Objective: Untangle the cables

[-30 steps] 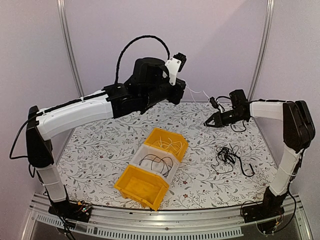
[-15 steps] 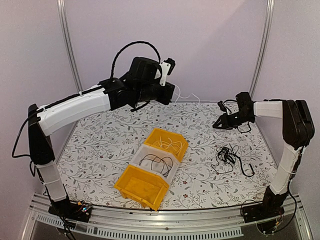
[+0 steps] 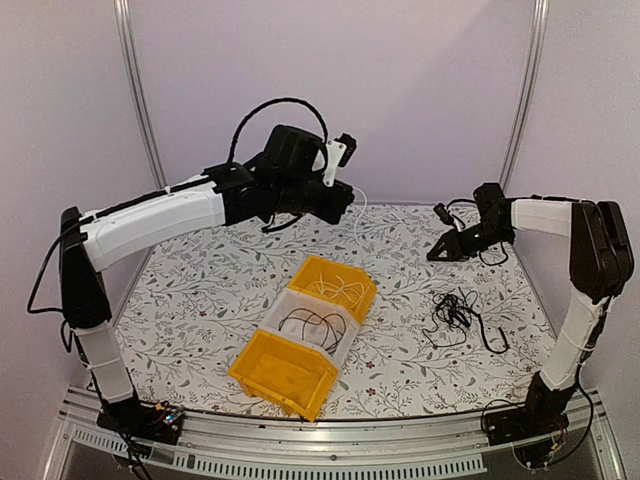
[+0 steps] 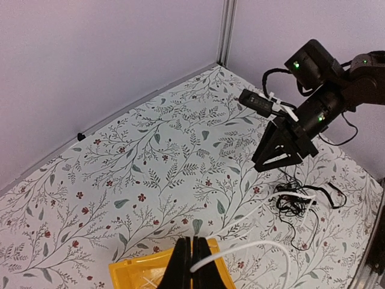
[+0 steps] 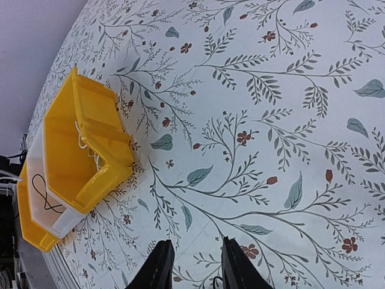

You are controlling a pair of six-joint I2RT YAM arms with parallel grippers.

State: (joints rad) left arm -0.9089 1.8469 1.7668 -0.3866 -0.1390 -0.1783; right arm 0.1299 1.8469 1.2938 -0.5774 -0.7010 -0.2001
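Left claw [image 4: 191, 250]: raised over the far half of the table, fingers pressed together and pinching a thin cream-white cable [image 4: 240, 247], which leaves the fingertips to the right and sags toward the table. Right claw [image 5: 197, 247]: hovering over the far right of the floral-patterned tablecloth [image 3: 200, 300], fingers spread, nothing between them. A loose tangle of thin black cables [image 3: 455, 312] lies on the cloth at the right, nearer than the right claw and clear of it; the left wrist view shows the held pale cable in front of the black ones. Three plastic bins stand in a diagonal row at table centre, side by side. The far yellow bin [image 3: 318, 262] holds pale cables, the middle translucent white bin [image 3: 272, 318] holds a looped black cable, and the near yellow bin [image 3: 300, 395] closes the row.
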